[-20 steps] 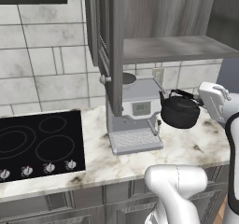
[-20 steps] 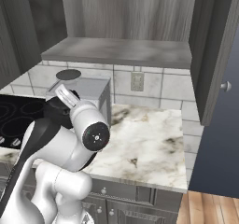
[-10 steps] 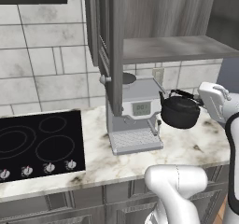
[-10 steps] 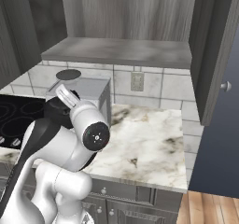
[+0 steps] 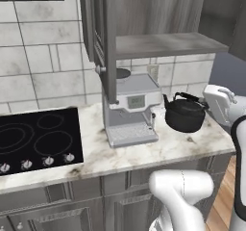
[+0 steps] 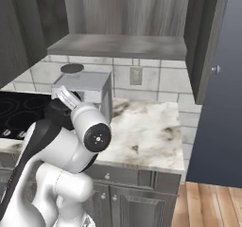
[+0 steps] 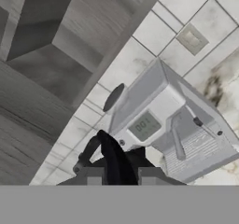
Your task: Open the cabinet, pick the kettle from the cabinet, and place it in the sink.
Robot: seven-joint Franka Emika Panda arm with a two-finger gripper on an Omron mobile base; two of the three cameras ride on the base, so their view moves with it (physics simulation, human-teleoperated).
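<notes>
The kettle (image 5: 185,114) hangs just above the marble counter (image 5: 144,153), near its right end and beside the silver coffee machine (image 5: 130,109), carried by the gripper (image 7: 116,174). In the hand view the jaws sit narrow, clamped on the arched black handle (image 7: 109,153), with 2 finger tips on either side of it. The cabinet (image 5: 158,28) stands open above, its inner shelf (image 6: 118,45) bare, so the carry to the sink looks like the step in hand; no sink shows from here.

Risks, as I judge them:
1. The grip is on a thin arched handle, so the round body can swing under it. A quick turn of the arm could set it rocking and work it loose.
2. The spout side lies close to the coffee machine. A swing toward the cooktop (image 5: 36,138) would likely knock it.
3. The open door (image 5: 98,37) with its knob (image 5: 101,70) hangs just above the machine. Lifting while moving left could strike its lower edge.
4. The other door (image 6: 208,37) stands open at the counter's right end and could catch the elbow.
</notes>
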